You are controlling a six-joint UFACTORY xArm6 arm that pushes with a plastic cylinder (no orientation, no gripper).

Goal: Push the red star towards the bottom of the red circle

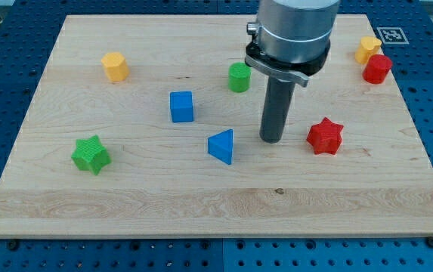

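The red star (325, 137) lies on the wooden board at the view's right of centre. The red circle (377, 69) stands near the board's top right corner, touching a yellow block (366, 49) just above and left of it. My tip (270, 140) rests on the board to the left of the red star, with a small gap between them. The blue triangle (221, 146) lies to the tip's left.
A green cylinder (239, 77) sits above and left of the tip. A blue cube (181, 106) is left of centre. A yellow hexagon block (115, 66) is at the upper left. A green star (91, 154) is at the lower left. The board's right edge (420, 136) is beyond the red star.
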